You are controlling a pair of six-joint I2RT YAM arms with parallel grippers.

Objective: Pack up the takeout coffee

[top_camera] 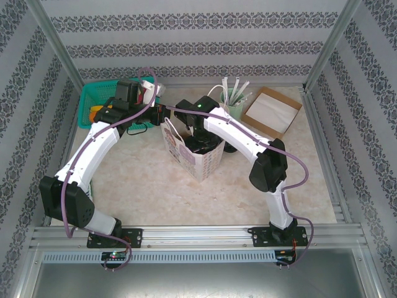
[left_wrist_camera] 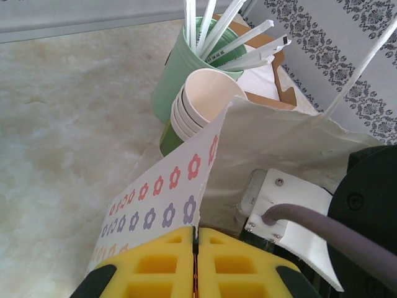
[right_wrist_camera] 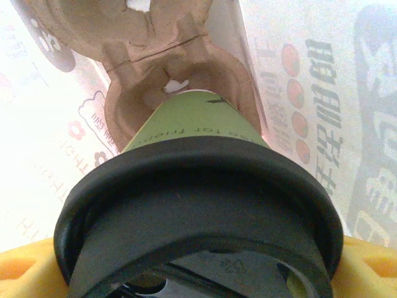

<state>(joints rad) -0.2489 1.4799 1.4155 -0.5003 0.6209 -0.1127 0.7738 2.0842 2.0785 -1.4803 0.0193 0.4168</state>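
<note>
The takeout coffee (right_wrist_camera: pixel 192 124), a green paper cup with a black lid (right_wrist_camera: pixel 198 205), is inside the flower-printed paper bag (top_camera: pixel 208 164). Its base points down into a socket of a brown pulp cup carrier (right_wrist_camera: pixel 142 37) at the bag's bottom. My right gripper (right_wrist_camera: pixel 198 276) is shut on the cup, and its yellow fingers (right_wrist_camera: pixel 366 267) show on either side of the lid. In the top view the right gripper (top_camera: pixel 201 138) reaches down into the bag's mouth. My left gripper (left_wrist_camera: pixel 196 231) is shut on the bag's upper edge (left_wrist_camera: pixel 208 155), holding it at the bag's left rim (top_camera: pixel 166 127).
A pale green tumbler of wrapped straws (left_wrist_camera: pixel 180 68) and a stack of cream paper cups (left_wrist_camera: pixel 208 99) stand right behind the bag. A brown cardboard box (top_camera: pixel 272 110) lies at the back right. A green basket (top_camera: pixel 99 96) sits at the back left.
</note>
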